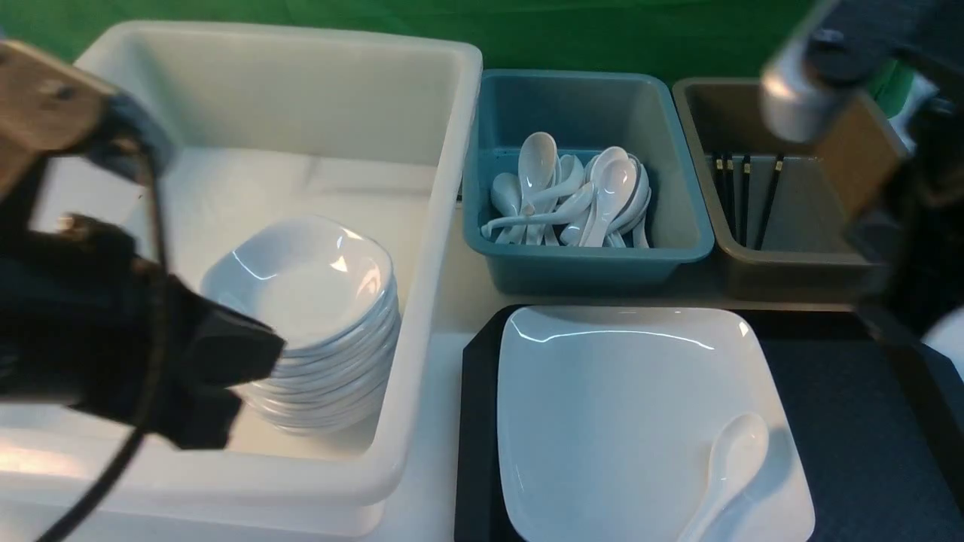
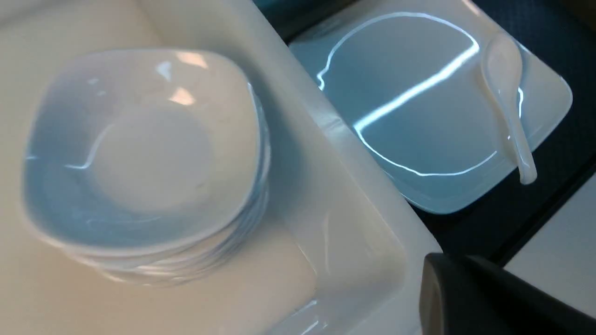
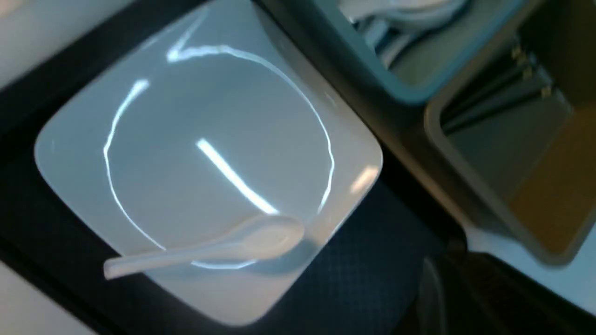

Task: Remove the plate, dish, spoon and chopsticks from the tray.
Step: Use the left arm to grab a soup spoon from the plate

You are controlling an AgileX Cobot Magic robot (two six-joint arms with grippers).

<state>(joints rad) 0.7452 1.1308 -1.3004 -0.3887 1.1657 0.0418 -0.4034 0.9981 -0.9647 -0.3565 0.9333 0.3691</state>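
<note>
Spoon [image 1: 732, 455] on plate [image 1: 602, 421]: glazed ceramic, light, stiff, slippery, chippable; best pinched across handle; left hand [image 1: 252, 352] shut, apparently empty; right hand [image 3: 437, 302] blurred, opening unclear.

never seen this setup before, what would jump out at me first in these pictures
The big white plate fills the left of the black tray in front, with a lone spoon lying across its near right corner. To its left, a stack of dishes sits in the large white bin. Behind, a teal bin holds a heap of spoons and a brown bin holds chopsticks.
</note>
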